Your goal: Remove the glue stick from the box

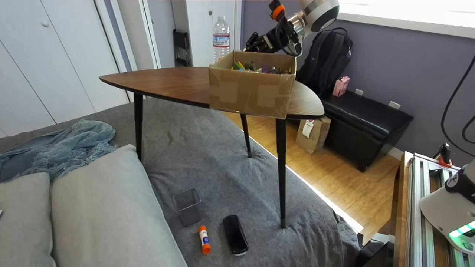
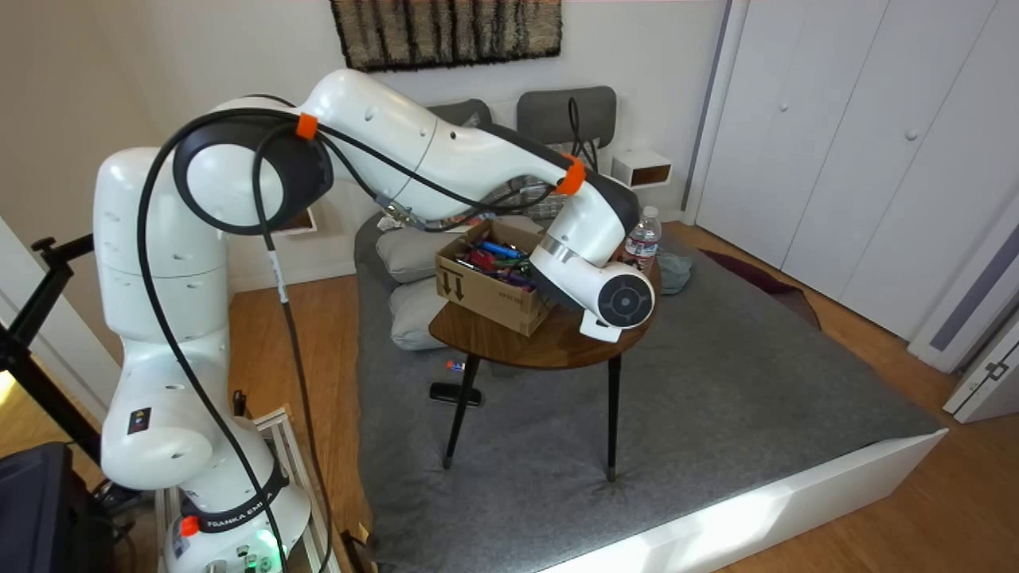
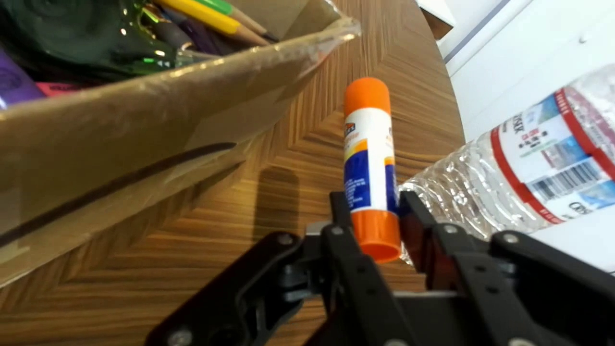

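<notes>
glue stick (image 3: 369, 158) is being grasped by the gripper (image 3: 374, 207), clamped from both sides near one orange end; it is being held outside the box (image 1: 248, 91), just beside the outer wall and over the table (image 1: 159, 79); its shadow is being cast on the wood, apart from the stick;

labels: a white, orange and blue label is being shown on the stick in the wrist view; its small logo is being wrapped round the curve, so the name cannot be read in full; fine print on the blue is being rendered too small to read; a bottle (image 3: 538, 163) is being seen on the gripper's other side from the box, touching or apart cannot be told; on its label, lettering including "ser" and a barcode are being displayed between red bands; two printed arrows (image 2: 452, 285), pointing down, are being shown on a box wall in an exterior view; "franka emi" is being shown on the dark band at the base of the arm (image 2: 470, 163), the rest hidden;

contents: a yellow pencil (image 3: 206, 20), a green pencil (image 3: 220, 6) and a purple marker (image 3: 18, 79) are being held inside the box; on a pink item (image 3: 57, 89) the lettering is being cut off by the wall;

on the grey bed cover (image 1: 230, 178), another glue stick (image 1: 204, 241) is being seen lying near a black oblong item (image 1: 235, 234) and a dark square cup (image 1: 189, 213), its print too small to read.
</notes>
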### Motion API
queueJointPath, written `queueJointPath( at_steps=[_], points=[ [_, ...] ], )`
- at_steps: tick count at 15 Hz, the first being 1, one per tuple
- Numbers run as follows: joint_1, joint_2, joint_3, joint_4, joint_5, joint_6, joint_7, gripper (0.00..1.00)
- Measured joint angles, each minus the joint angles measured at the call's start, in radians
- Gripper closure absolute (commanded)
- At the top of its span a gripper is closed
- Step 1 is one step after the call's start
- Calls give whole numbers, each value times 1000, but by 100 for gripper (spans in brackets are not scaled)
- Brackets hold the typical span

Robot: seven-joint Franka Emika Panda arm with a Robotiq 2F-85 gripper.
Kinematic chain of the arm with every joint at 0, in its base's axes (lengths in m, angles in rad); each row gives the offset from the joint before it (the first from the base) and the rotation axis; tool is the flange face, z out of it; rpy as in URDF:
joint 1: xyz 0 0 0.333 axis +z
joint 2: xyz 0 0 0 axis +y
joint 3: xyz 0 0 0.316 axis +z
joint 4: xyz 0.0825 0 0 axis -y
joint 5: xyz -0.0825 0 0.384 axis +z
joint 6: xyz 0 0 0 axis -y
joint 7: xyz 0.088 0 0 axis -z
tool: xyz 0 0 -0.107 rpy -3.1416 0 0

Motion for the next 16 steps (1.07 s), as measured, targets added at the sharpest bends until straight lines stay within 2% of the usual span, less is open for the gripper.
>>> queueJointPath(
  at_steps=[3, 6, 7, 8, 9, 11, 14, 16],
  points=[
    [6, 11, 1, 0, -3, 0, 16, 89],
    [8, 19, 2, 0, -3, 0, 23, 51],
    [8, 20, 2, 0, -3, 0, 23, 43],
    [8, 20, 2, 0, -3, 0, 23, 43],
    [8, 20, 2, 0, -3, 0, 23, 33],
    [9, 19, 3, 1, -3, 0, 23, 19],
    [12, 14, 7, 5, -6, -1, 23, 1],
    [17, 3, 10, 7, -12, -10, 23, 0]
  ],
)
